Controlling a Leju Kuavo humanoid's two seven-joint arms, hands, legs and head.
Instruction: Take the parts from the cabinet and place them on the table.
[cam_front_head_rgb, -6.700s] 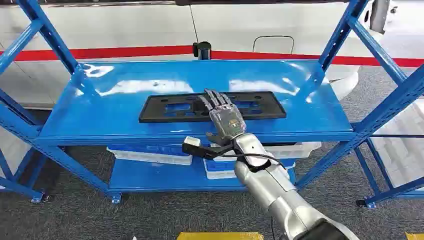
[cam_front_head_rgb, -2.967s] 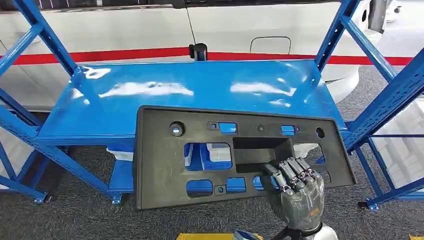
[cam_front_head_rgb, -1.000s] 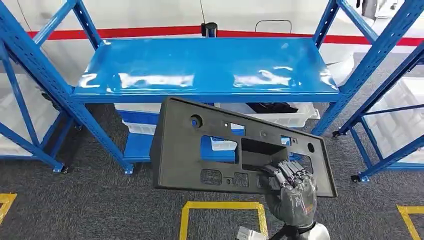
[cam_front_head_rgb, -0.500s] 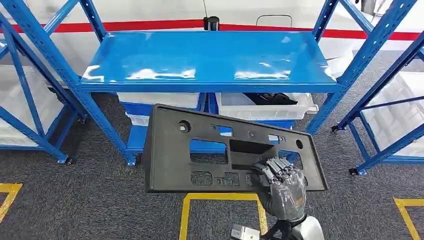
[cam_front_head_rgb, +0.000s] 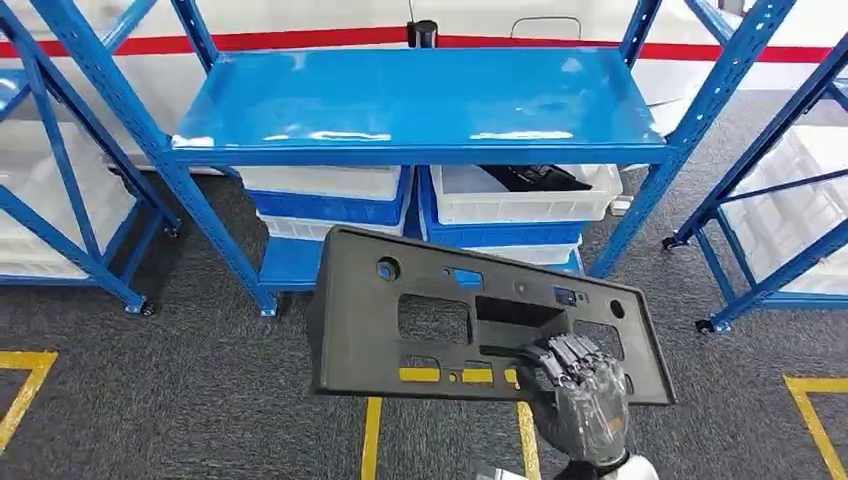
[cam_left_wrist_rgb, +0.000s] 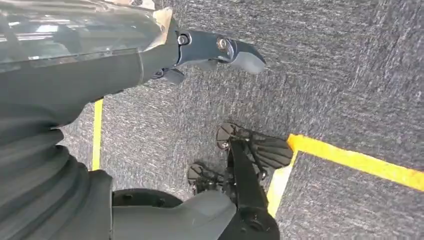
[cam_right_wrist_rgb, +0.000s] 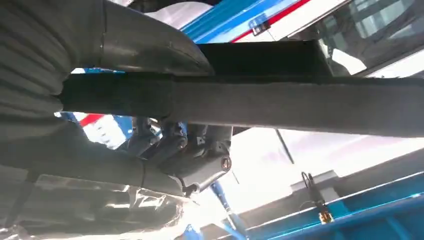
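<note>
Right hand (cam_front_head_rgb: 585, 395) gripping flat matte-black plastic panel (cam_front_head_rgb: 400, 320) with rectangular cutouts, left hand (cam_left_wrist_rgb: 150, 55) empty, fingers apart

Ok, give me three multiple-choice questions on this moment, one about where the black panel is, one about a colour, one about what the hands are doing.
1. Where is the black panel?
A on the shelf top
B held above the floor
C in a bin

2. What colour is the shelf rack?
A blue
B green
C orange

3. What is the right hand doing?
A hanging open
B gripping the panel
C touching a bin

Key: 1 B, it hangs over grey carpet; 2 A, frame and shelves are blue; 3 B, its fingers curl over the panel's lower edge.
</note>
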